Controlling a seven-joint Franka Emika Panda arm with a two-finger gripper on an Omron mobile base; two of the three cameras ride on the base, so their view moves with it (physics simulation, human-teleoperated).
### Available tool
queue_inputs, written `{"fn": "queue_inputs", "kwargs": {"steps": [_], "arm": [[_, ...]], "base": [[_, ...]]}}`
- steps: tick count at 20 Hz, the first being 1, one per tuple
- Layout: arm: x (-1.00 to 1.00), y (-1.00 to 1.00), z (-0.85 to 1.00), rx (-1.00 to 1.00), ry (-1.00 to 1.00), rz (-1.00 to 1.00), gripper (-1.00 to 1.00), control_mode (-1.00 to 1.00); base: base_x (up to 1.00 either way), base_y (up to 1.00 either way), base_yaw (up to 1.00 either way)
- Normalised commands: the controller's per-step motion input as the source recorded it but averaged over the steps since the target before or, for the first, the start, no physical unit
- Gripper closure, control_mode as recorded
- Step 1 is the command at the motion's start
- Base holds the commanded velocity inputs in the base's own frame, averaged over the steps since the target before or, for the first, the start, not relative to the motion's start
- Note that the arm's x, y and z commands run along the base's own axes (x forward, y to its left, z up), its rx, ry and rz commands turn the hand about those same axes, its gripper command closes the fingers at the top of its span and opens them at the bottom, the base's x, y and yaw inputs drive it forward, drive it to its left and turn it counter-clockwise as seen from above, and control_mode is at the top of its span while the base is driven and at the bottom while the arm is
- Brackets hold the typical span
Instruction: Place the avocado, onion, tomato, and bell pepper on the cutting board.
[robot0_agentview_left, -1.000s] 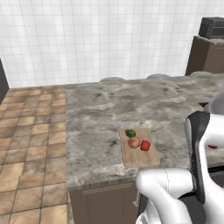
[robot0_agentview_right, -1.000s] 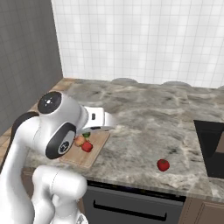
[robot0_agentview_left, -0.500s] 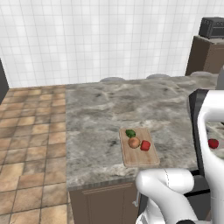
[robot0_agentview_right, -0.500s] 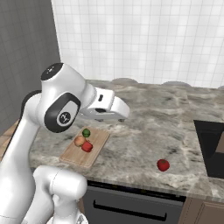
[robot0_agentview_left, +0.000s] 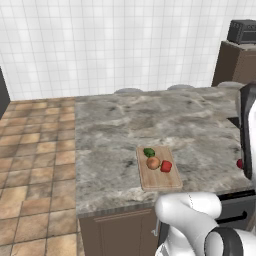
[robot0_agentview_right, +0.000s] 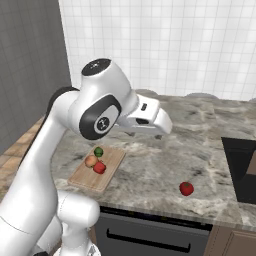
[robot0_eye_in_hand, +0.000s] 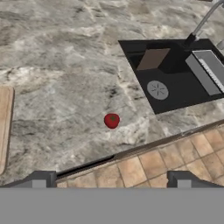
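With the tool (robot0_eye_in_hand: 111, 177) carried wide and empty, the round tomato (robot0_eye_in_hand: 112, 120) at 12 o'clock could be nudged off the near edge of the desk (robot0_eye_in_hand: 65, 65).

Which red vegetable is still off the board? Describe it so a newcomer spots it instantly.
On the grey marbled stone counter, look between the light-brown wooden cutting board and the black sink. A small red vegetable with a green stem sits there alone near the front edge; every other vegetable lies on the board.
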Motion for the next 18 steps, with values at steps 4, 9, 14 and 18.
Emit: {"fn": "queue_inputs", "kwargs": {"steps": [4,9,14,18], "arm": [[-0.02,-0.36,-0.08,0.08,-0.08,0.08,-1.0,-1.0],[0.0,-0.11,-0.14,0.03,-0.01,0.02,-1.0,-1.0],[0.0,-0.1,-0.1,0.0,0.01,0.0,-1.0,-1.0],[0.0,-0.17,-0.19,0.04,0.05,0.0,-1.0,-1.0]], "base": [[0.0,0.0,0.0],[0.0,0.0,0.0],[0.0,0.0,0.0],[0.0,0.0,0.0]]}}
